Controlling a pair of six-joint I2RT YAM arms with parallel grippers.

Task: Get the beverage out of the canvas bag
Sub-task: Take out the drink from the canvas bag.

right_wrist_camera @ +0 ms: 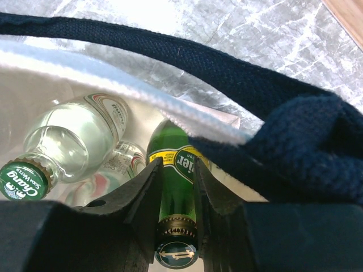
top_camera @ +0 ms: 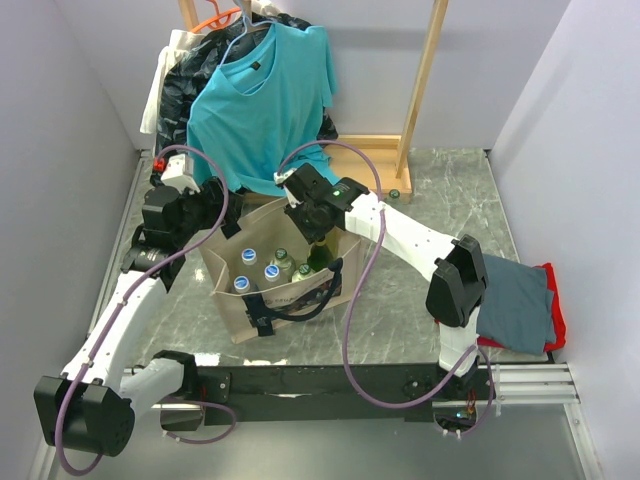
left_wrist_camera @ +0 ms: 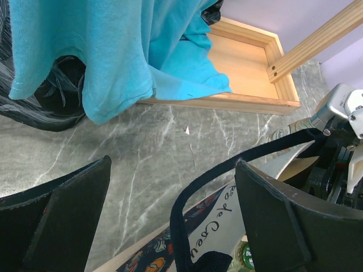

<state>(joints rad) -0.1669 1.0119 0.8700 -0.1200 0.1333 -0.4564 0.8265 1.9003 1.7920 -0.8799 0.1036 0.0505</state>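
The beige canvas bag (top_camera: 290,300) with black strap handles stands open between my arms and holds several bottles. My right gripper (top_camera: 316,236) reaches down into its far right corner and is shut on the neck of a green Perrier bottle (right_wrist_camera: 177,192); in the right wrist view the gripper (right_wrist_camera: 177,168) clamps just below the cap. My left gripper (top_camera: 212,206) is at the bag's far left rim. In the left wrist view it (left_wrist_camera: 173,221) is wide open, with a black strap (left_wrist_camera: 184,226) and the printed bag side (left_wrist_camera: 227,218) between the fingers, untouched.
A clear Chang soda bottle (right_wrist_camera: 74,136) lies beside the green one, and white-capped bottles (top_camera: 248,257) fill the bag's left. A teal T-shirt (top_camera: 262,90) hangs on a wooden rack (top_camera: 422,90) behind, beside a black plastic bag (top_camera: 185,70). Folded grey cloth (top_camera: 515,300) lies right.
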